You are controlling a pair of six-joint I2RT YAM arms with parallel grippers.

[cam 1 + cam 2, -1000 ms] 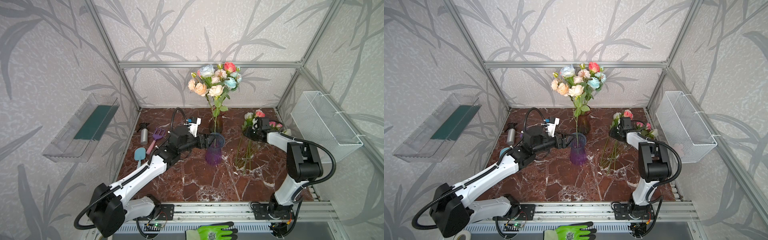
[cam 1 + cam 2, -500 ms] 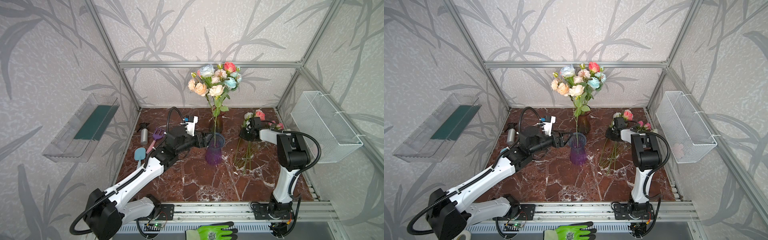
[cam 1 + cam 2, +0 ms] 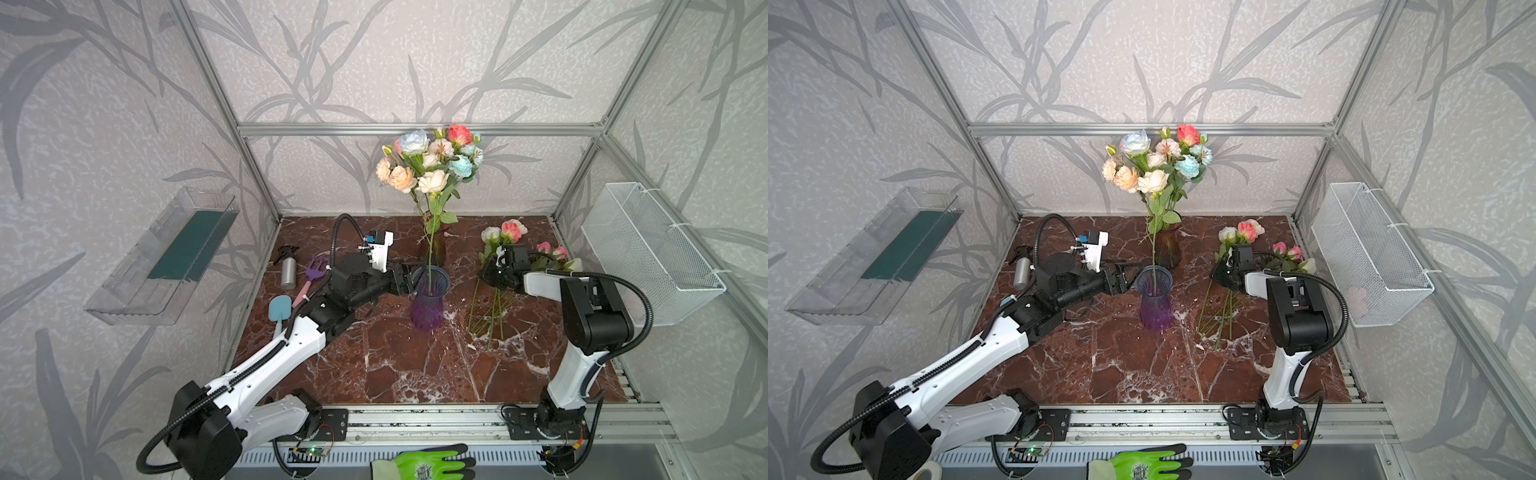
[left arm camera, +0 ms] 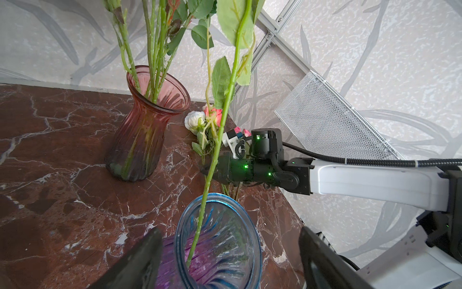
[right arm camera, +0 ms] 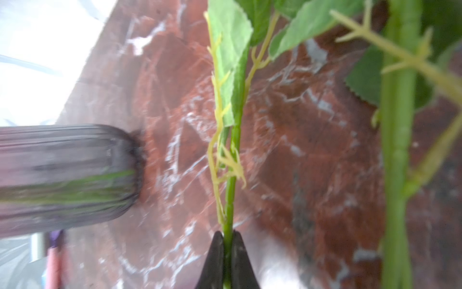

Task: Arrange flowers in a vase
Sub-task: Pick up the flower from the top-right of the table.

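Among the loose flowers [image 3: 511, 230], right gripper [image 5: 227, 234] has closed onto a stem [image 5: 230, 195].

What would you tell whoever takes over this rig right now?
Left end effector: open, jaws either side of the purple vase, not clearly gripping it.
Right end effector: shut on one stem of the loose flowers lying right of that vase.
Done: one flower stands in the purple vase; a bouquet fills the red vase behind it.
To do: probably lift the gripped stem into the purple vase, then the rest of the pile.
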